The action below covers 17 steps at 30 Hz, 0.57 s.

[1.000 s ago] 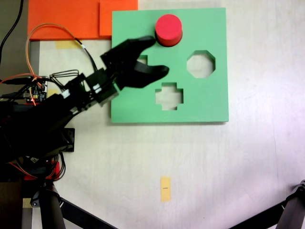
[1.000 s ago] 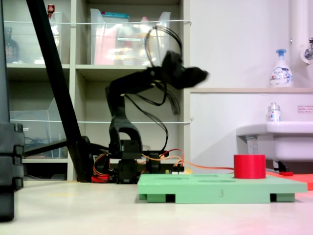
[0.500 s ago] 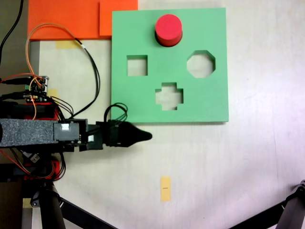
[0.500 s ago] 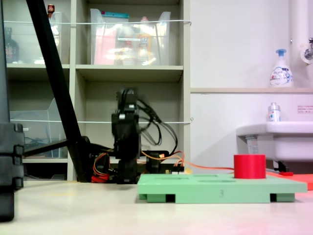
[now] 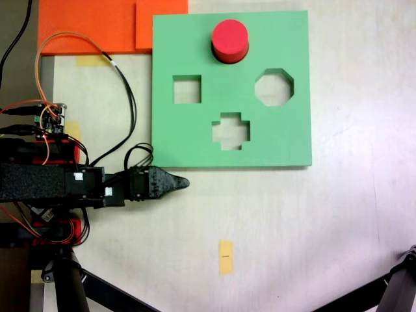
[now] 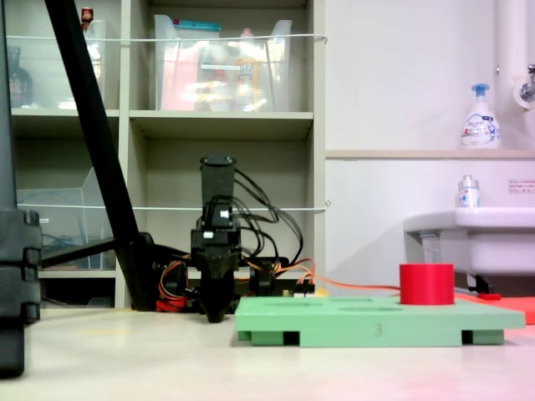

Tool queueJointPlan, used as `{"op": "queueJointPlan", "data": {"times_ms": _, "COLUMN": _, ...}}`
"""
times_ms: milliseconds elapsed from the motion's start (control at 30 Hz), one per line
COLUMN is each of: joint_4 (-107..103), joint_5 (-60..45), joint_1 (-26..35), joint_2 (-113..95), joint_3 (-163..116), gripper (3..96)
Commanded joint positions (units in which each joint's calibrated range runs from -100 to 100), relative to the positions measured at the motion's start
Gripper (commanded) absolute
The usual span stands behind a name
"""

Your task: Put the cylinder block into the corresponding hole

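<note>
Your short bright red solid cylinder block point(image 5: 230, 40) stands upright at the 12 o'clock edge of the flat green square foam board point(image 5: 286, 136) in the first exterior view, covering the spot where a circular cut-out would be; you cannot see the corresponding hole itself in either view. Three cut-outs lie open: a square one point(image 5: 186, 90) at 9 o'clock of board centre, an octagonal one point(image 5: 273, 88) at 3 o'clock, a cross-shaped one point(image 5: 231, 130) at 6 o'clock.

Your black gripper point(image 5: 179, 183) lies off the board, just past its 7 o'clock corner, its tips drawn to a single point and nothing in it. Nothing stands between it and the block except bare board.

Around: orange sheets point(image 5: 97, 26) at 11 o'clock of the board, orange and black wires point(image 5: 120, 97) looping at 9 o'clock, a small yellow tape strip point(image 5: 225, 257) on the table at 6 o'clock.

Only the second exterior view shows you height: the block point(image 6: 426, 284) rises clearly above the board point(image 6: 376, 322), and the gripper point(image 6: 216, 316) points straight down, close to the tabletop. It also shows shelving point(image 6: 226, 117), a sink point(image 6: 468, 238) and a soap bottle point(image 6: 480, 117) behind
</note>
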Motion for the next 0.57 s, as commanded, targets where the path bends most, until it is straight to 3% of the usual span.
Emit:
{"op": "queueJointPlan", "data": {"times_ms": 33, "joint_4": -7.5, "joint_5": 0.1, "joint_1": -0.1, "joint_2": -0.4, "joint_3": -0.6, "gripper": 49.3}}
{"op": "queueJointPlan", "data": {"times_ms": 567, "joint_4": -6.2, "joint_5": 0.1, "joint_1": 0.0, "joint_2": -0.4, "joint_3": -0.6, "gripper": 49.3}}
